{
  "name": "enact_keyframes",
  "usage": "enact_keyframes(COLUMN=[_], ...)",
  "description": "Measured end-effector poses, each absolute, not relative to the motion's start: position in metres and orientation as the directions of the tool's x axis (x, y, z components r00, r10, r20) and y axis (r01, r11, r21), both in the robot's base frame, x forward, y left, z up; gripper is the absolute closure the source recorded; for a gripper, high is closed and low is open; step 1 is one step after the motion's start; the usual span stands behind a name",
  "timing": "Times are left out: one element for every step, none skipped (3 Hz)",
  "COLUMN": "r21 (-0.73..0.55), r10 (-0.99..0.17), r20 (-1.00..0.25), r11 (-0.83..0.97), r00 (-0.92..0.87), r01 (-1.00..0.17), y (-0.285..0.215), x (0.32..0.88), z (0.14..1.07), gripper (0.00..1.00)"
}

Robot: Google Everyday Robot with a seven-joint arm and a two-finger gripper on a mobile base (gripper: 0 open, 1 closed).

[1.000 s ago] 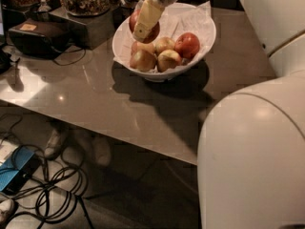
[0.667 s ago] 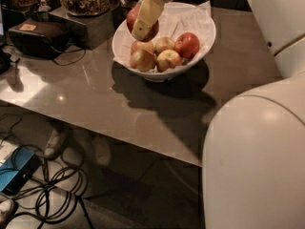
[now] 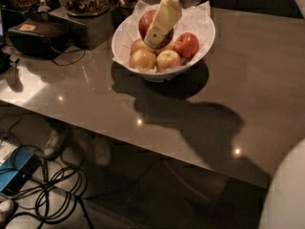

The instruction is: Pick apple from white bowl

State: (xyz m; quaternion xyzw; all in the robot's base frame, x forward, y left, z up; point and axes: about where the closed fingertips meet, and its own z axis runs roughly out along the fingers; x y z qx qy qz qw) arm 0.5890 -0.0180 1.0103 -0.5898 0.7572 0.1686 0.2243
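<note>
My jaws lay against the dark-red apple (image 3: pixel 145 23) at the back of the bowl (image 3: pixel 159 74); how wide they stood, I could not tell. Paler apples (image 3: pixel 143 59) sat in front. The bowl stood on the bench (image 3: pixel 248 80).
</note>
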Motion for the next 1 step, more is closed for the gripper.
enact_keyframes(r21=[0.011], r10=[-0.808], r20=[-0.541], r11=[0.272], r00=[-0.235], r01=[-0.962], y=[-0.0301], x=[0.5688], z=[0.9983], gripper=[1.00])
